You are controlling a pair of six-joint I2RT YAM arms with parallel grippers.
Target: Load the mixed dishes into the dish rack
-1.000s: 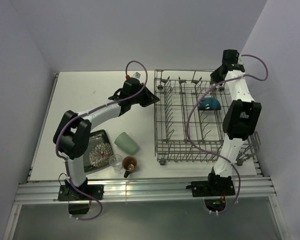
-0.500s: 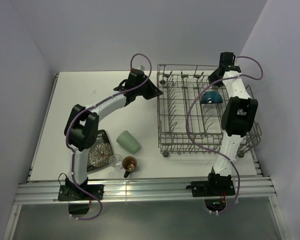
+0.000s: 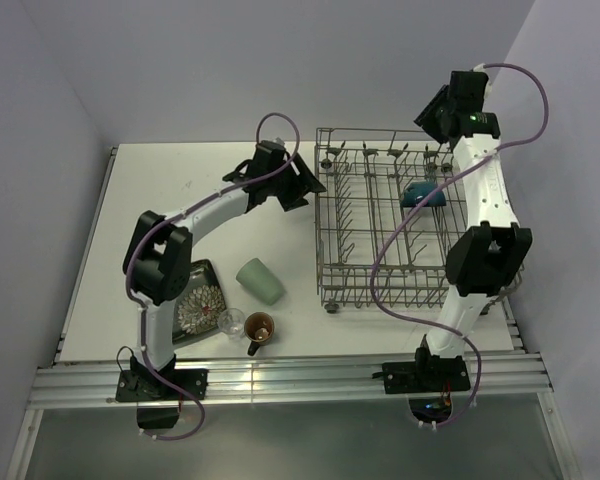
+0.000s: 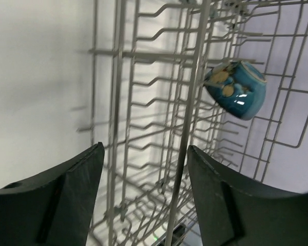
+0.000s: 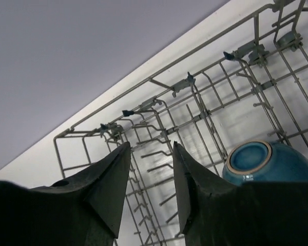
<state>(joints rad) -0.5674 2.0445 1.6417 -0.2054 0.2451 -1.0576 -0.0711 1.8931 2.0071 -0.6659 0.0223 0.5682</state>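
Grey wire rack [image 3: 327, 235] sits right of centre on the table [image 3: 160, 200], and both arms are off it now. From its base at lower left, the left arm reaches up and bends toward the middle. The left gripper [image 3: 310, 186] is just beside the rack's left wall, jaws spread wide with nothing in them; in the wrist view the rack's wires run past between the fingers [image 4: 66, 189], ungripped. The right arm stretches tall up the right side, and the right gripper [image 3: 432, 112] hangs above the rack's upper right corner, jaws partly apart and empty. A second ago both were shut at the rack's edges. Since then they've let go, the right one has lifted clear, and the rack has slid a touch toward the top of the frame. The bowl [image 3: 421, 193] rides tilted in the rack's upper right. The plate [image 3: 193, 300], cup [image 3: 259, 282], glass [image 3: 230, 321] and mug [image 3: 259, 327] wait at lower left, unmoved but for a slight shift of the cup.
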